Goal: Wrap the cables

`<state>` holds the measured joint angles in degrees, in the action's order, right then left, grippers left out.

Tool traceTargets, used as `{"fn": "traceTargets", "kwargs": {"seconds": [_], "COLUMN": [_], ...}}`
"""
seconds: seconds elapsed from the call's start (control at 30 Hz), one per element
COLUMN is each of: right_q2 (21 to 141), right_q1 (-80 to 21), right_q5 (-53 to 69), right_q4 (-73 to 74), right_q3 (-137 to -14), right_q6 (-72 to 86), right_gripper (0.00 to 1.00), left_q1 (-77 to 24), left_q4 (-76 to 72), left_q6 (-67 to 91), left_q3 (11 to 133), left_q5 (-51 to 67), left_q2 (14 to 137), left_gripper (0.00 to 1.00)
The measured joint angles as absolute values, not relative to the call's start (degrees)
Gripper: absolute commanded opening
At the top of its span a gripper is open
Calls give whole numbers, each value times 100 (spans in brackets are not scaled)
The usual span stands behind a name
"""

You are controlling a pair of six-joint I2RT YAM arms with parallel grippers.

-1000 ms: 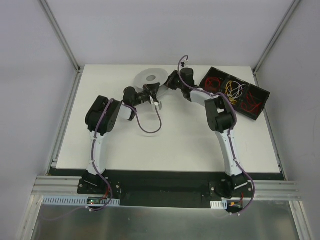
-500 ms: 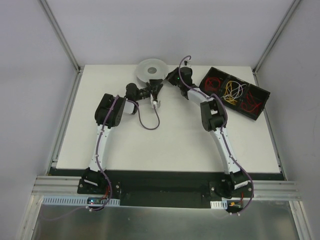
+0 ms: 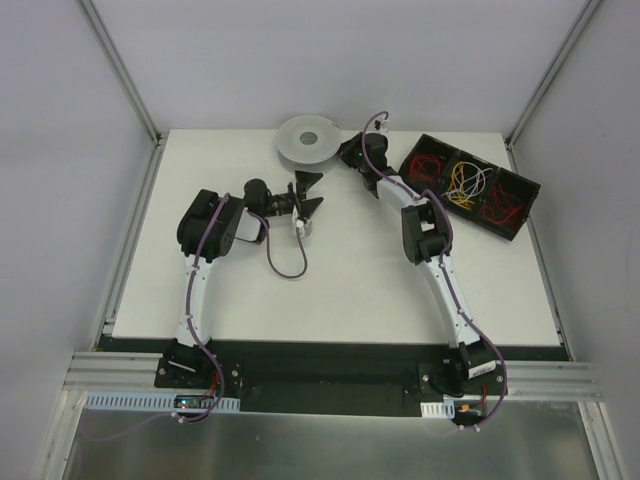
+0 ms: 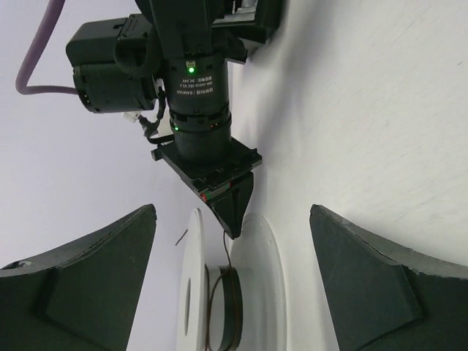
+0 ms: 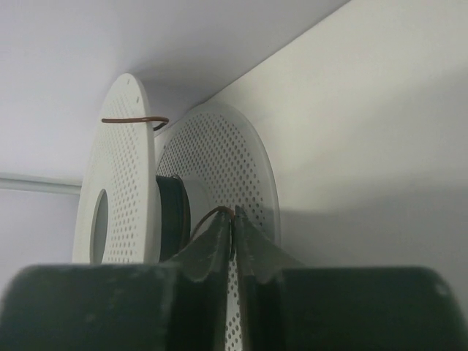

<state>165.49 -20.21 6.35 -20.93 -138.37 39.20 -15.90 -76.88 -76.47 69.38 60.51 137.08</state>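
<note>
Your right gripper [image 3: 346, 155] sits at the near right rim of the spool [image 3: 307, 139]; its fingers [image 5: 212, 252] are clenched on the cable [image 5: 212, 214], a thin dark-brown strand pinched right at the tips.

From the pinch, the cable arcs a short way between the two perforated flanges to the dark hub [image 5: 172, 216]; the left wrist view shows turns of it lying on the hub. A short wire end [image 5: 135, 119] pokes out through the outer flange; you cannot tell from these views whether it belongs to the same strand.

In the overhead view, the spool lies flat at the far edge of the worktop [image 3: 380, 280], close to the back wall.

Your left gripper [image 3: 309, 194] hangs near the spool on its near side, apart from it; its fingers [image 4: 80, 270] are spread wide and hold nothing. Its camera looks straight between them at the right gripper and the spool.

A loop of purple hose [image 3: 285, 262] droops from the left arm over the worktop.

A black tray [image 3: 520, 212] lies askew at the far right of the worktop, beside the right arm; it has three compartments, with red wire in the two outer ones and yellow wire in the middle one.
</note>
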Motion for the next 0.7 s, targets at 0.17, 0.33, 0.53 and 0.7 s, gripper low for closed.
{"fn": "traceTargets", "kwargs": {"seconds": [0.17,0.33,0.53,0.7], "right_q2": [16560,16475,16031,15574], "right_q1": [-2005,-1962,-1892,-1841], "right_q5": [637,738,829,967], "right_q4": [-2117,-2410,-2504,-2563], "right_q3": [-13834,-13596,-12899,-12173], "right_q6": [3953,3938,3802,3719], "right_gripper": [38,41,43,50], "left_q1": [-1590,-1590,-1592,-1592], "left_q4": [-7675,-7671,-7675,-7675], "left_q6": [-7638,-7581,-7579,-7570], "left_q3": [6582,6429,6180,5808], "left_q5": [6045,5992,5986,5970], "left_q2": [13474,13216,12934,12783], "left_gripper": [87,87,87,88]}}
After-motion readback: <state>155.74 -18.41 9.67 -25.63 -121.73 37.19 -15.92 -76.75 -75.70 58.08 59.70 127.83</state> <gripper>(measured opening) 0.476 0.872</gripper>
